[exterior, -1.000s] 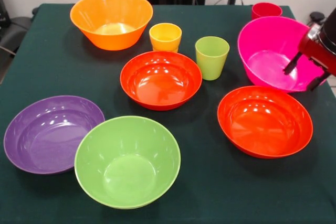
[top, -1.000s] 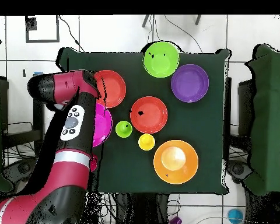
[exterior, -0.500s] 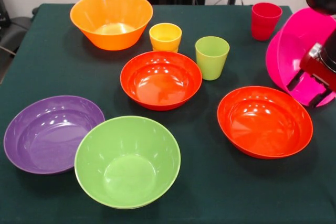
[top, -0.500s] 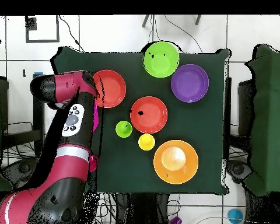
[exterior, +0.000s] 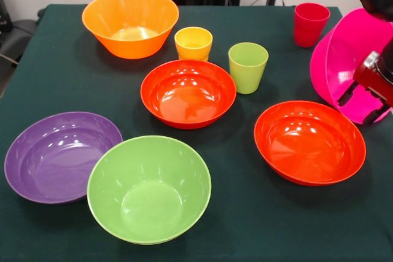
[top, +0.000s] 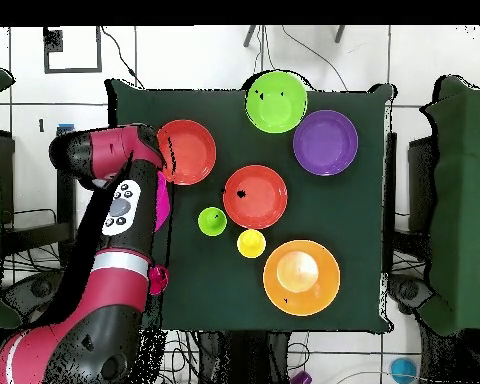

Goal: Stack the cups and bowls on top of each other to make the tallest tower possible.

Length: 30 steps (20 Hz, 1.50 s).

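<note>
Dark green table (exterior: 55,78), cloth-covered, square in the overhead view (top: 364,290). White tiled floor (top: 194,60) around it. Black-outlined square marker (top: 72,48) on the floor beyond a far corner. Small teal object (top: 404,370) near the base side.

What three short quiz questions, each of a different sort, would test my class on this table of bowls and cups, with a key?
1. True or false: the magenta bowl sits flat on the table.
2. Multiple choice: which cup stands nearest the orange bowl? A) the red cup B) the yellow cup C) the green cup
3. Fill in: in the front view, the purple bowl touches the ____ bowl beside it.

Key
1. False: it is tipped up on edge at the gripper.
2. B.
3. Green: the green bowl overlaps its rim.
</note>
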Each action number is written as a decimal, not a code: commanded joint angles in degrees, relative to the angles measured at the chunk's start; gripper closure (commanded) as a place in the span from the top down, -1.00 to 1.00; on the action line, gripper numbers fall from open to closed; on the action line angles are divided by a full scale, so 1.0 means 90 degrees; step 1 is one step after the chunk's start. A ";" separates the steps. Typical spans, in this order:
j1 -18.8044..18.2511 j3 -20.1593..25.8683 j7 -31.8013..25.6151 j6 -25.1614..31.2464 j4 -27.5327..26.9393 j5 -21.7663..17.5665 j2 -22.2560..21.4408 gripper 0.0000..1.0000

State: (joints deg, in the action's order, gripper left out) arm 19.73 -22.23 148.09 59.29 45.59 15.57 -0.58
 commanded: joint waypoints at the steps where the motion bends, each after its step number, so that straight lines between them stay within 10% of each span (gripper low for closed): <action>1: 0.0089 0.0356 0.1211 -0.0242 0.0176 0.0084 0.0013 1.00; 30: -0.0116 0.0526 0.0245 0.0099 0.1424 -0.0105 -0.1455 1.00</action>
State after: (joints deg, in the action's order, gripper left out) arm 19.64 -22.26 148.10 59.35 52.57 15.63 -11.80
